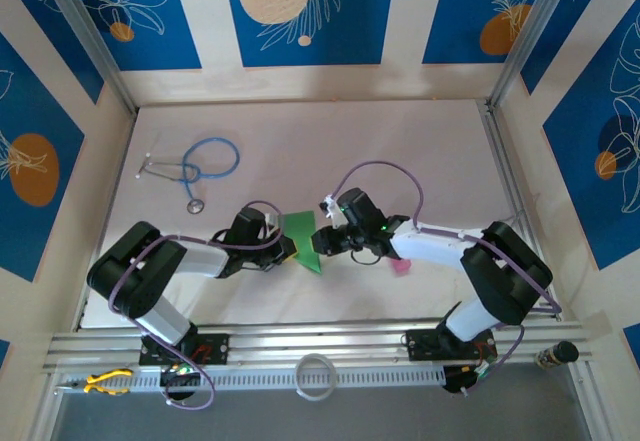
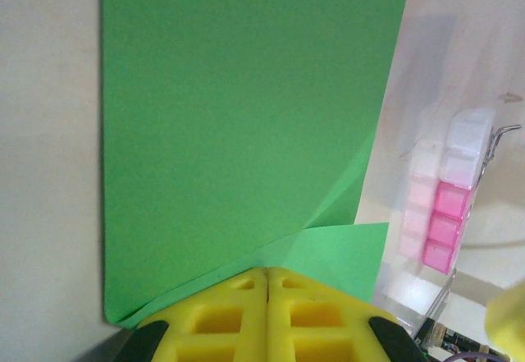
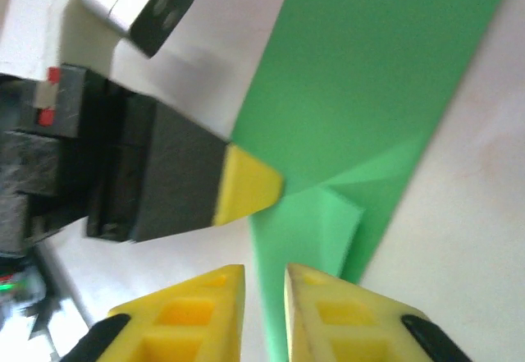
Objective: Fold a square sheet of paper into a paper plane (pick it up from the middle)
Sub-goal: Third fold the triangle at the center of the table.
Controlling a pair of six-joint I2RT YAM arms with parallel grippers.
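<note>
Green paper point(image 1: 300, 239) caught between both arms, middle of the table point(image 1: 400, 141).
The paper is light, floppy and easily creased: grip an edge by the fold. The left gripper point(image 2: 267, 273) is clamped on its edge, and the right gripper point(image 3: 264, 270) has its fingers narrowly parted alongside. Wrist views reveal a folded corner flap point(image 2: 344, 255) that the overhead view flattens.

Stethoscope point(image 1: 195, 166), blue tubing, lies back-left on table point(image 1: 420, 136). Pink-and-white segmented box beside right arm, right of centre. Yellow pliers point(image 1: 105, 381) at left end of front rail, white ring point(image 1: 315, 376) mid-rail.
</note>
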